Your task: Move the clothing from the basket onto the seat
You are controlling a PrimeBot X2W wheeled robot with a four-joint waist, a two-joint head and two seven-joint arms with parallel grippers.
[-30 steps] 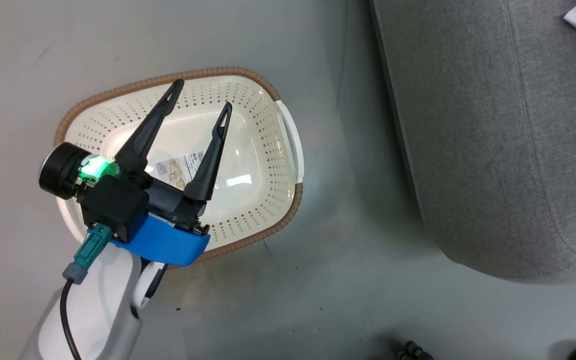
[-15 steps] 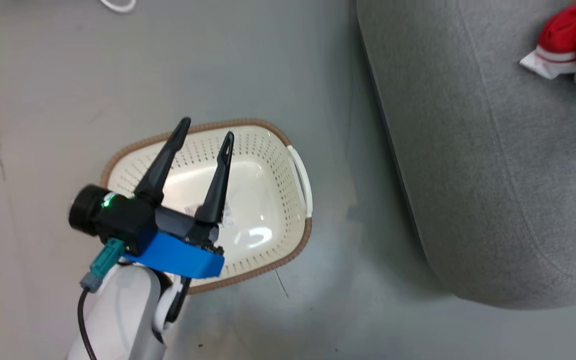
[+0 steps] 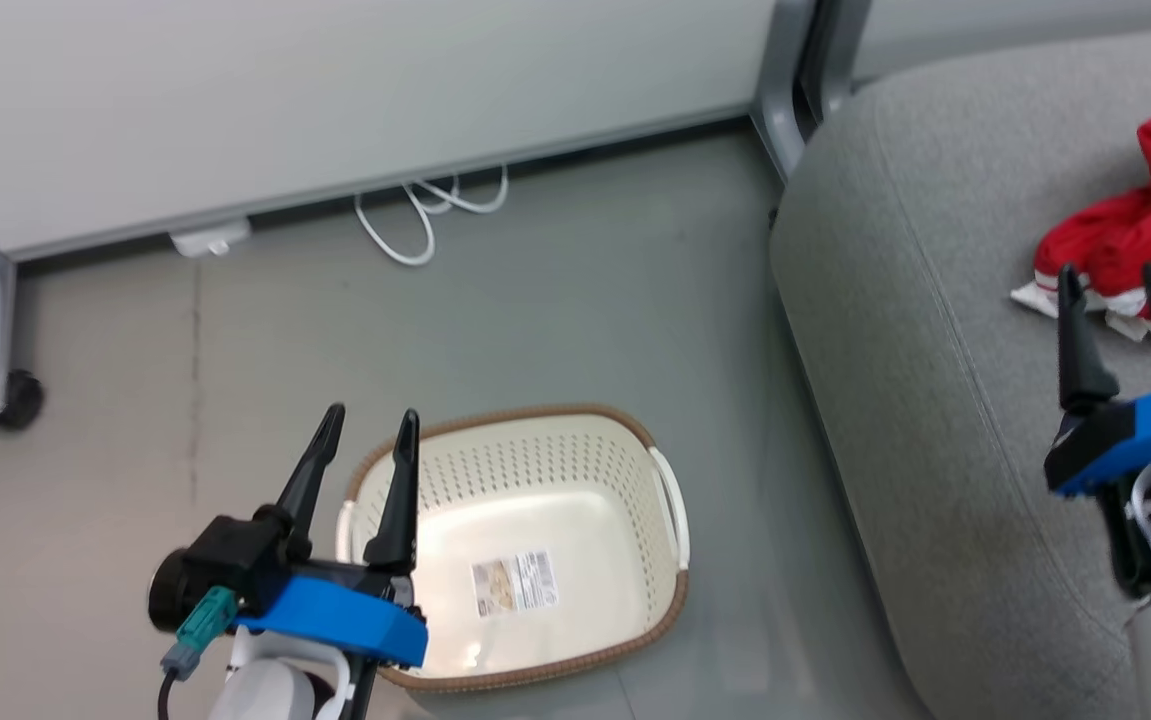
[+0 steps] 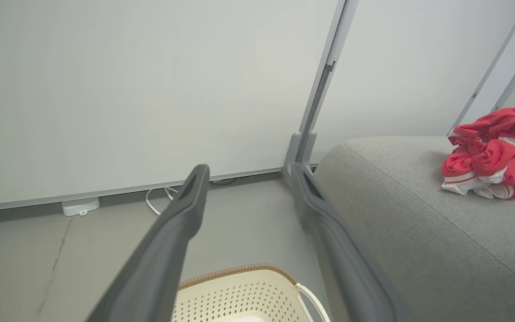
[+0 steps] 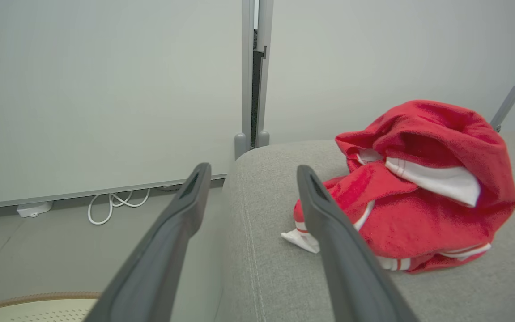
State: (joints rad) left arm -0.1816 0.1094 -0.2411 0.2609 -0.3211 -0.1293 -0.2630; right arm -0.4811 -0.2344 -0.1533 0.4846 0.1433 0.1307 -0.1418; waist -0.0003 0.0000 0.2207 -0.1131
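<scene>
Clothing [image 3: 1135, 235]: red sportswear with white panels and striped cuffs, bunched in one heap on the seat [image 3: 915, 350], clear of both grippers

Seat: grey woven sofa with a rounded edge and a stitched seam; stands to the right of the basket [image 3: 535, 465], a strip of floor [image 3: 585, 280] between them

Basket: cream, perforated walls, brown rim, white handle facing the seat; stands on the floor; barcode sticker [image 3: 513, 583] on its inner bottom

Left gripper [image 3: 371, 413]: fingers apart, holding nothing, hovering by the basket's left rim

Right gripper [image 3: 1107, 272]: fingers apart, holding nothing, above the seat, tips just short of the heap

Background: pale wall panel [image 3: 335, 90]; white cable [image 3: 425, 215] looped at its foot; metal leg with black castor [image 3: 10, 400]
</scene>
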